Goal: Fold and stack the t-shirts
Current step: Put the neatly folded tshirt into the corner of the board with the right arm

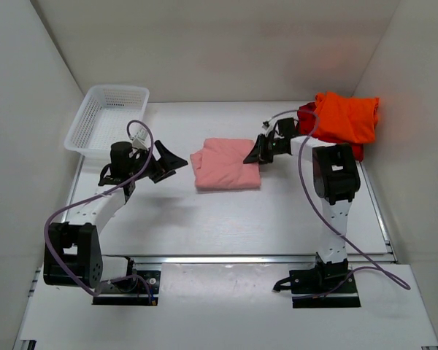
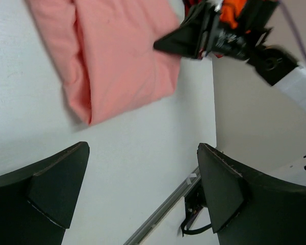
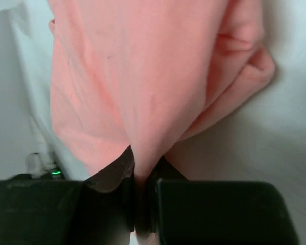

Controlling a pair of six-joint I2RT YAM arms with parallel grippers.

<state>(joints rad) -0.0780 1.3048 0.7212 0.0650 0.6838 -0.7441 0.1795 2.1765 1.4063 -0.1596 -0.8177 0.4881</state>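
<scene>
A folded salmon-pink t-shirt (image 1: 224, 165) lies at the middle of the table; it also fills the right wrist view (image 3: 143, 71) and the top of the left wrist view (image 2: 117, 56). My right gripper (image 1: 252, 155) is shut on the pink shirt's right edge, a pinch of cloth squeezed between its jaws (image 3: 143, 173). A bright orange t-shirt (image 1: 347, 117) lies on a red t-shirt (image 1: 306, 115) at the far right. My left gripper (image 1: 169, 162) stands open to the left of the pink shirt, with nothing between its fingers (image 2: 143, 178).
A white mesh basket (image 1: 106, 117) stands at the back left, behind the left arm. White walls close in the table on the left, back and right. A metal rail (image 1: 241, 257) runs along the table's near edge.
</scene>
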